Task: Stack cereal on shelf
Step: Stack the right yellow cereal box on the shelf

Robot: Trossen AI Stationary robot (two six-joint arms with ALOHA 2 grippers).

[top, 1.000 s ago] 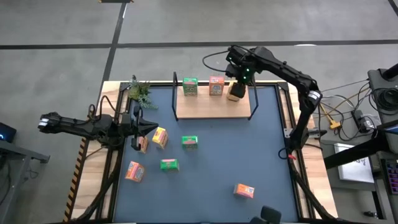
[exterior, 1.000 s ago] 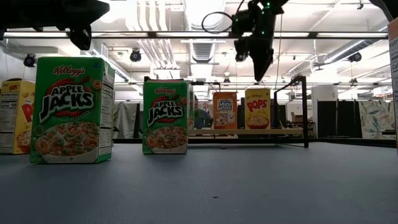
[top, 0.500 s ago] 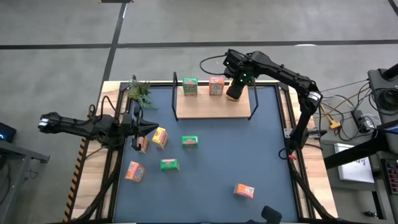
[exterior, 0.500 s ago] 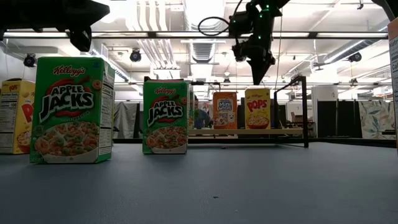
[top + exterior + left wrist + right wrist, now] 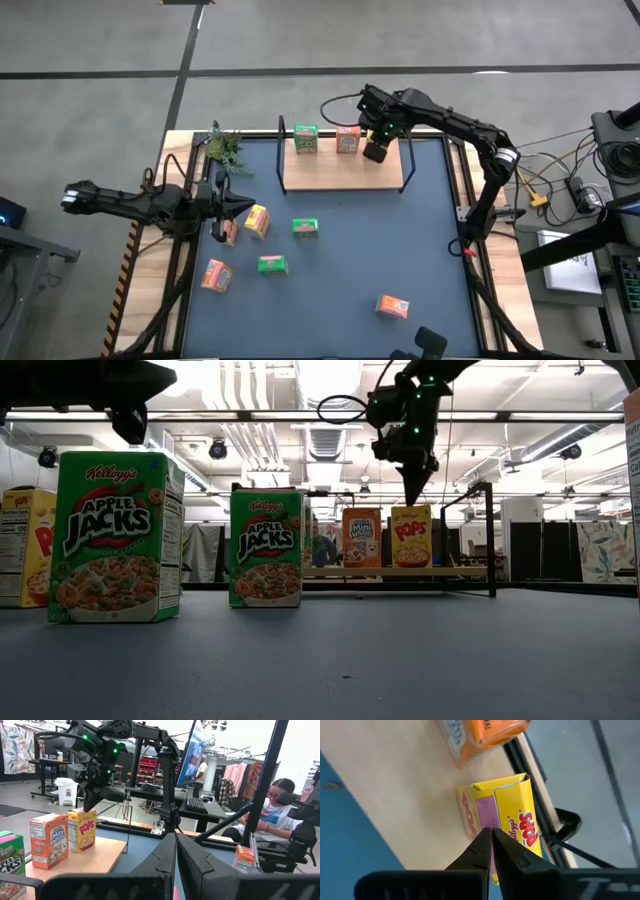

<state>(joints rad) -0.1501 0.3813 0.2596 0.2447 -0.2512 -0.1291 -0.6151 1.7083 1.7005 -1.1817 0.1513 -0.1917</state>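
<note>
The shelf [image 5: 345, 172] stands at the table's far side, and three cereal boxes stand upright on it. They are a green one [image 5: 306, 138], an orange-pink one [image 5: 347, 138] and a yellow Pops box [image 5: 411, 536]. In the high view my right gripper [image 5: 411, 501] hides the Pops box. It is shut and points down, right over the box's top. Several more cereal boxes stand on the blue mat, among them a green one [image 5: 305, 228] and a yellow one [image 5: 257, 220]. My left gripper [image 5: 240, 206] is shut near the mat's left edge, beside the yellow box. My right gripper has its shut fingertips [image 5: 491, 832] pointing down at the top edge [image 5: 495, 784] of the Pops box, which stands upright on the shelf board. I cannot tell whether they touch it.
A green plastic plant [image 5: 225, 148] stands at the far left corner. Thin black posts [image 5: 408, 160] rise at the shelf's ends. Loose boxes lie at the near left [image 5: 215, 274] and near right [image 5: 393, 306] of the mat. A seated person [image 5: 280, 805] shows beyond the table.
My right gripper has moved down and a little toward the table's left, coming over the Pops box on the shelf. In the high view it now covers that box. The boxes on the mat have stayed where they were.
</note>
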